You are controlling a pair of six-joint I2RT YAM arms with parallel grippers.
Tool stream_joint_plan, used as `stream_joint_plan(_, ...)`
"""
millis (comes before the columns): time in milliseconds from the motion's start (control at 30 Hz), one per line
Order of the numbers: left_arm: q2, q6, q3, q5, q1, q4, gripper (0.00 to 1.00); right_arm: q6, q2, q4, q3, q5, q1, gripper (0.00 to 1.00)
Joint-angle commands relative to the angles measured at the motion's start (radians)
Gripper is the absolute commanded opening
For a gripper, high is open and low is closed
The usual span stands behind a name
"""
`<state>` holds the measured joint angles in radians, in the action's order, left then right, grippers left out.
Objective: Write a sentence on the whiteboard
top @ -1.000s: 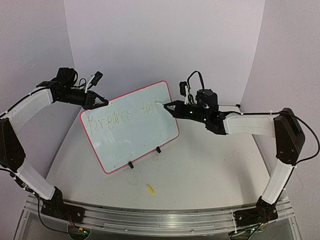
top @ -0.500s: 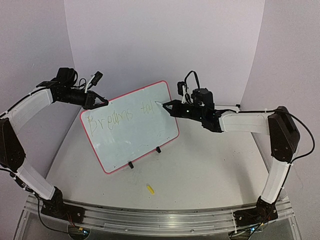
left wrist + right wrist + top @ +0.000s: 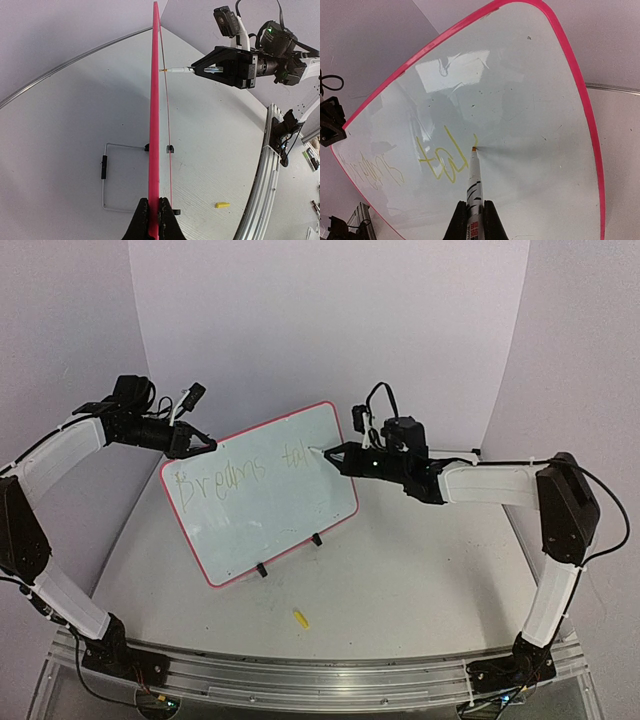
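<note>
Grip check on the far left: the left fingers (image 3: 198,443) are clamped shut on the upper left edge of the whiteboard (image 3: 262,510). From the left wrist camera that pink-red rim runs straight up between the two black tips, pinched tight.

Moving across, the whiteboard stands left of centre on the worktop (image 3: 420,580), between the two arms. It is propped up on its long side, leaning back, with its face towards the arm bases. Two small black clip feet (image 3: 262,570) hold its lower edge, and a thin wire stand (image 3: 103,170) lies on the worktop behind it.

Across the upper part of the board runs pale yellow writing (image 3: 215,483). It looks like "Breams", then a gap, then "tal".

Down in front, well apart from the board's lower edge, a small yellow piece (image 3: 299,618) lies alone on the worktop.

Now to the right side of the board. A white marker (image 3: 474,175) has its tip touching the glossy surface just right of the "l". The right wrist view catches that contact cleanly.

The right fingers (image 3: 340,453) are closed around the marker's barrel, with the marker pointing left at the board. The right arm stretches in low from the right.
</note>
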<state>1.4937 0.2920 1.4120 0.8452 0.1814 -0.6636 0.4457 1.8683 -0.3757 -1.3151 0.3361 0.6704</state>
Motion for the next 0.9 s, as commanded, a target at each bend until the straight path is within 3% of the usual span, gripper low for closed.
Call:
stream_joint_plan(0,0.022,0.040,-0.026,0.035,0.022,-0.044,0.00,-0.023,0.012,0.001,-0.007,0.025,0.014,0.00)
stream_joint_plan(267,0.017,0.041,-0.027,0.032,0.024,-0.045,0.00,-0.023,0.002,0.001,-0.001,0.007,0.019,0.00)
stream_joint_plan(567,0.016,0.040,-0.027,0.029,0.026,-0.045,0.00,0.006,-0.027,0.009,0.037,-0.119,0.019,0.00)
stream_joint_plan(867,0.014,0.041,-0.028,0.025,0.029,-0.045,0.00,-0.009,-0.062,-0.009,0.066,-0.107,0.019,0.00)
